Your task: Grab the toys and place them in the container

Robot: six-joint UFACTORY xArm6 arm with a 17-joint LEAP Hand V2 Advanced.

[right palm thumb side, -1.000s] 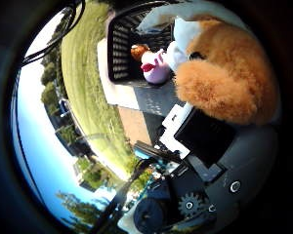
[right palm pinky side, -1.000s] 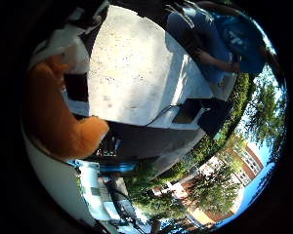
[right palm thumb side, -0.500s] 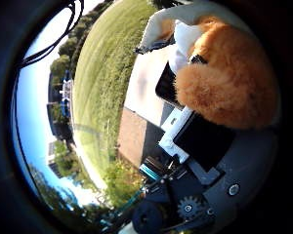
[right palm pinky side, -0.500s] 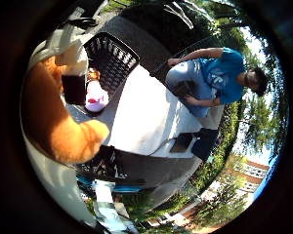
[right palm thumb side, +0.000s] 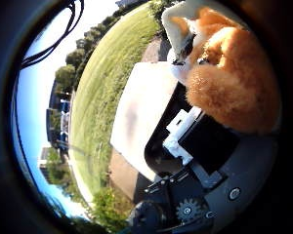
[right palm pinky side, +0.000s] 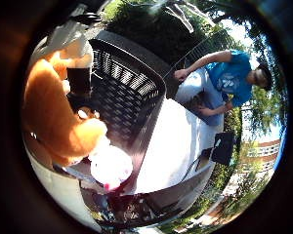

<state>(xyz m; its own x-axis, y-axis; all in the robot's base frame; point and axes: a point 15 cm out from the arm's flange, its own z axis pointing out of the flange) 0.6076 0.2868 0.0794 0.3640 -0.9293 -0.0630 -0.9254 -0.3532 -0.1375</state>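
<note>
Blocking much of the basket (right palm pinky side: 136, 97): orange plush toy (right palm pinky side: 53, 122).

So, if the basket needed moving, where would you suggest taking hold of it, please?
Probably the basket's top rim, coming from above: it stands upright and open, with a thin lattice wall to pinch. Drop the plush first.

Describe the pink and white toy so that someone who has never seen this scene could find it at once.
Start at the white table and find the black lattice-walled basket standing on it. Inside, by the basket's near wall, lies a small round pink and white toy, just under the orange plush toy that the hand holds. It is pale, smooth and much smaller than the furry orange plush.
</note>
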